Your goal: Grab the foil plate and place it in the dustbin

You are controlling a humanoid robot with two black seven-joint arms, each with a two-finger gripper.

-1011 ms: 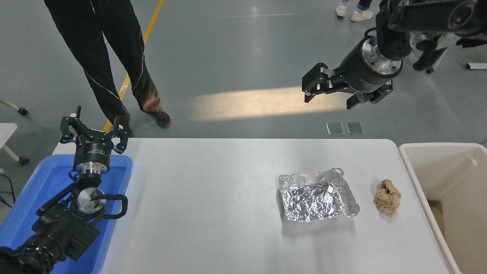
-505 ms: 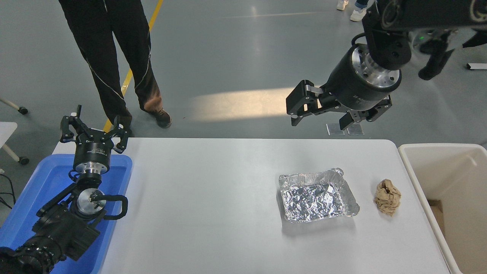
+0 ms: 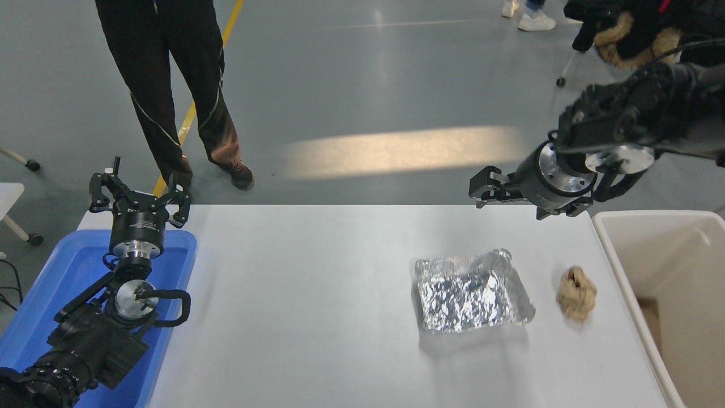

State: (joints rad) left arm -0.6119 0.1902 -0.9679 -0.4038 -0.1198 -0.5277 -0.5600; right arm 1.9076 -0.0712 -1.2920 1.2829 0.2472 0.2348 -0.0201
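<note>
The foil plate (image 3: 470, 292), a crinkled silver tray with a wavy rim, lies flat on the white table (image 3: 311, 317), right of centre. The cream dustbin (image 3: 609, 243) stands off the table's right edge, brownish inside. My right gripper (image 3: 507, 205) hangs over the table's far edge, above and behind the plate and well apart from it; it is open and empty. My left arm is parked at the lower left, its gripper (image 3: 139, 195) open and empty.
A small crumpled brown paper ball (image 3: 576, 293) lies between the plate and the dustbin. A bright blue tub (image 3: 68, 272) sits under the left arm. A person's legs (image 3: 170, 85) stand beyond the table's far left corner.
My right arm has swung down and to the right, from high above the floor to just over the table's far edge. The plate, ball and left arm have not moved.
</note>
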